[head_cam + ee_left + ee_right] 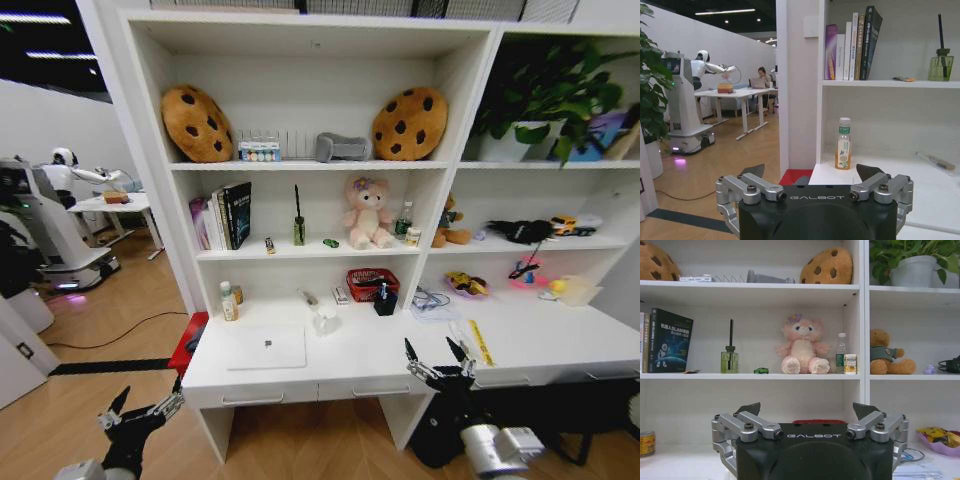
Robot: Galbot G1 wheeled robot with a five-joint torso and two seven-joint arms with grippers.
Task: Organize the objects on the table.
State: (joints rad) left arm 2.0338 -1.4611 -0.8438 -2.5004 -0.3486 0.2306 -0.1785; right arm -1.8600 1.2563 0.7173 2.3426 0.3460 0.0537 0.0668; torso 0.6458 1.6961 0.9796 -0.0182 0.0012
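Observation:
A thin silver laptop (266, 346) lies shut on the left part of the white table (380, 350). A small bottle (229, 301) and a can (238, 294) stand behind it; the bottle (843, 150) also faces the left wrist. A tiny green toy car (331, 243) sits on the shelf above, near the pink plush, and the car (761, 371) shows from the right wrist. My left gripper (140, 408) hangs open in front of the table's left front corner. My right gripper (437, 360) is open at the front edge, right of the laptop. Both are empty.
A red basket (372, 284), a dark cup (386, 300) and a white cup (326, 320) stand mid-table. A yellow ruler (481, 342) and papers lie to the right. Shelves hold books, plush toys and cookie cushions. Another robot (45, 220) stands far left.

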